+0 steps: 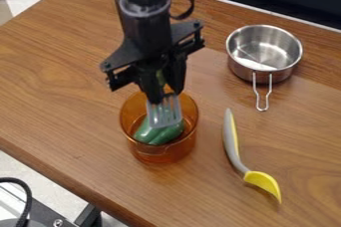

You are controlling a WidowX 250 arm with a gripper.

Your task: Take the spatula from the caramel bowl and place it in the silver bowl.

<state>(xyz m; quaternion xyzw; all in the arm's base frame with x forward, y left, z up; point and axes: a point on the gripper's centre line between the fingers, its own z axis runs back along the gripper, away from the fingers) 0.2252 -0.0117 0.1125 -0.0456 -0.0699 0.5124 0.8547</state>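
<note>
Where the black arm comes in from the top edge, its black two-finger pincer [162,95] hangs over the back part of a translucent caramel-orange bowl [160,155] with tall, straight sides. Grasping the spatula [165,115], the pincer has its two fingers closed about the upper part of that tool; a bit of yellowish green shows between them. The spatula's grey, slotted head points downward, its slots running lengthwise, and it lies within the outline of the bowl's round mouth. Whether its lower edge dips beneath the rim or sits just above it, I cannot tell.

Behind the head, down in the caramel bowl, rests a smooth green thing [148,134] with rounded lobes; whether it is one piece or two is unclear, as is any contact with the spatula.

To the right of the arm, well apart from the caramel bowl, stands the round silver metal bowl [242,67], upright, with a looped wire handle pointing toward the near side of the table [73,81]. Nearer, between that handle and the near side, a long utensil with a grey and yellow handle and a curved yellow end [263,181] lies flat on the brown wood-grain table, to the right of the caramel bowl and apart from both bowls.
</note>
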